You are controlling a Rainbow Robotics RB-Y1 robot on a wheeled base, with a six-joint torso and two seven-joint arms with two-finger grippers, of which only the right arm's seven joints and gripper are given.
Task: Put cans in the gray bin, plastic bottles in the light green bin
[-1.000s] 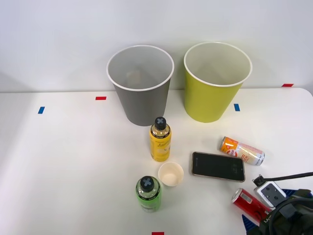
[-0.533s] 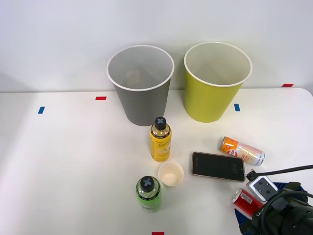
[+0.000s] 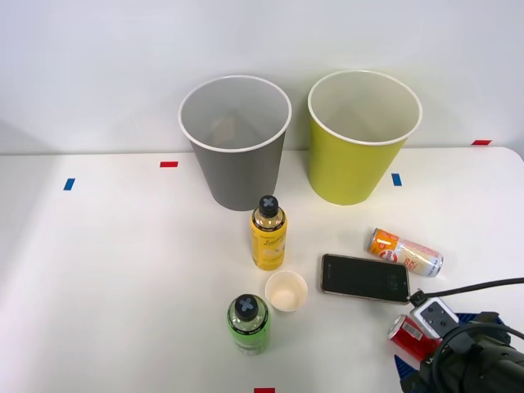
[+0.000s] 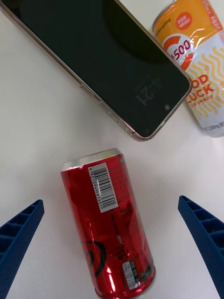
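While my fingers (image 4: 112, 254) stand spread wide, the red can (image 4: 108, 226) lies between them on the counter (image 3: 123, 278), untouched; the phone (image 4: 98, 60) lies just beside it.

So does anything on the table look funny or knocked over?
Yes. Both cans lie on their sides: the red can between the open tool's fingers, the orange-and-white can near it. A phone and a paper cup sit there too, and neither is a can or bottle. Both bottles stand upright.
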